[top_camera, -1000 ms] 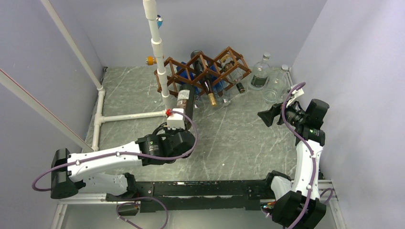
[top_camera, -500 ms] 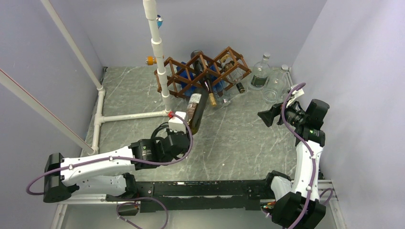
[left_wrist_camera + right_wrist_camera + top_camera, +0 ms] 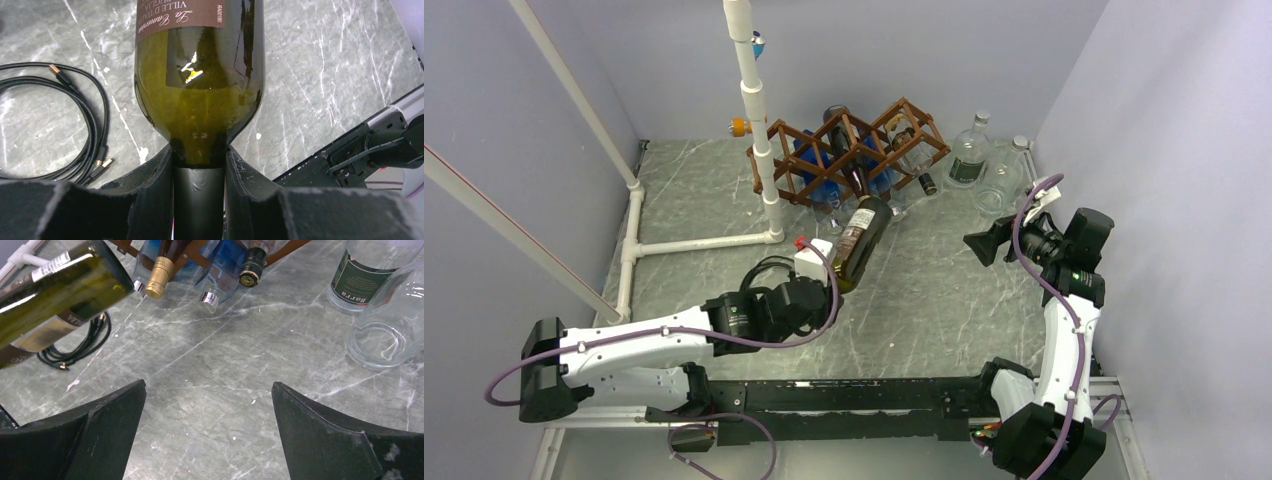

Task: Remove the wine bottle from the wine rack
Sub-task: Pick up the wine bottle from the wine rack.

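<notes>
white pvc frame (image 3: 754, 110) stands at approx. 11 o'clock of the table (image 3: 924, 300). just right of it, the left gripper (image 3: 832, 280) is clamped on the neck of the wine bottle (image 3: 861, 237). in the left wrist view both pads (image 3: 155, 190) are seen pressed against the neck, right under the shoulder. the bottle is held out of the wine rack (image 3: 894, 125), in the air over the table centre. it is tilted, base pointing to approx. 1 o'clock from the gripper, near the rack front but apart from it. a black usb cable (image 3: 60, 125) lies coiled on the table below.

handling, as judged: dark green glass, so rigid, smooth, slippery and breakable. it is prob. heavy toward the base, so w/ a neck grip a long lever is left and sag or slip is to be expected. a hold nearer the shoulder, or support under the body, would be safer. fill level can't be told.

label text: "ville d'ital.." can be read, w/ a script line starting "la c..", plus a code like "ra00180" at the edge.

the rack sits at 12 o'clock, w/ other bottles lying in its cells. at approx. 2 o'clock two clear bottles (image 3: 969, 160) stand upright; on one, a dark label reads sth like "barra", not certain. the right gripper (image 3: 986, 245), at 3 o'clock, is spread wide w/ nothing between its fingers.
</notes>
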You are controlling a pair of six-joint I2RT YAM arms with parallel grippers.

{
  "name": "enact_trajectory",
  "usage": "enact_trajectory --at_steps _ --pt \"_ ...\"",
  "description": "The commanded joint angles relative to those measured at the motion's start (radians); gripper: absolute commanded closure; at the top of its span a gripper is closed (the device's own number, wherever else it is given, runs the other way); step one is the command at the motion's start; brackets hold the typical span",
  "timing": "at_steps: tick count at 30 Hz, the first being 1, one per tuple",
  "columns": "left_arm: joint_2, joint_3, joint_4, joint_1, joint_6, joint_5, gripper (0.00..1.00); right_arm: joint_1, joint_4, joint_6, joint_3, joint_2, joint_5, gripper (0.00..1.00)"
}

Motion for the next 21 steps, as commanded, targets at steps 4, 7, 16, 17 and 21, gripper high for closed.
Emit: enact_trajectory --at_steps 4,7,16,17,21 --pt "0.035 0.078 0.140 -0.006 0.050 0.063 1.00 0.004 0.036 -0.017 0.014 -0.011 -0.020 0.00" --pt "0.058 0.093 0.137 -0.006 0.060 0.094 1.00 0.004 0.036 -0.018 0.014 -0.010 -0.024 0.00" --pt "0.124 0.140 0.111 0.002 0.079 0.177 1.00 0.004 0.037 -0.023 0.010 -0.007 -0.037 0.00" --pt "0.128 0.143 0.110 0.006 0.079 0.189 1.00 0.004 0.037 -0.023 0.010 -0.006 -0.040 0.00" --pt "0.145 0.146 0.108 0.028 0.071 0.245 1.00 0.004 0.039 -0.026 0.006 -0.008 -0.050 0.00"
